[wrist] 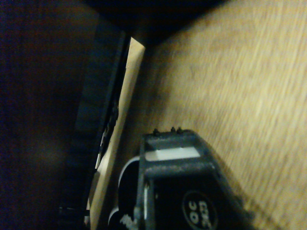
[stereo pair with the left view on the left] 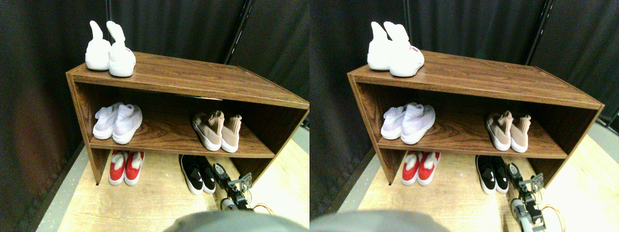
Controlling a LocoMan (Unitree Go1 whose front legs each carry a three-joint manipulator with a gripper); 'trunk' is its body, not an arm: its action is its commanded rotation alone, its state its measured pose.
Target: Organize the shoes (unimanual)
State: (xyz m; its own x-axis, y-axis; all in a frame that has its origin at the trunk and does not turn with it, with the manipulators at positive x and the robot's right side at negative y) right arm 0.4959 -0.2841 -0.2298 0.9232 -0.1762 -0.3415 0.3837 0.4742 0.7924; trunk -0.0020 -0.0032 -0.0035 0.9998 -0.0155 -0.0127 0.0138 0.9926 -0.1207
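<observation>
The shoes, a beige-tan knit pair (stereo pair with the left view on the left: 217, 130) with white soles, stand on the right side of the middle shelf of the wooden rack (stereo pair with the left view on the left: 193, 77). The left one is turned a little inward against the other. My right gripper (stereo pair with the left view on the left: 223, 175) is low over the floor in front of the rack's right end, right beside a black pair (stereo pair with the left view on the left: 198, 174) and well below the beige pair. In the wrist view the dark gripper (wrist: 168, 136) points along the wood floor (wrist: 240, 86), with a pale strip (wrist: 125, 110) and a dark mass beside it. Nothing shows in its grasp.
An all-white high-collared pair (stereo pair with the left view on the left: 110, 53) stands on the rack's top at the left. A pale lilac pair (stereo pair with the left view on the left: 118, 123) sits on the middle shelf's left side. A red-and-white pair (stereo pair with the left view on the left: 125, 166) stands on the floor under it. Dark curtains (stereo pair with the left view on the left: 38, 96) surround the rack.
</observation>
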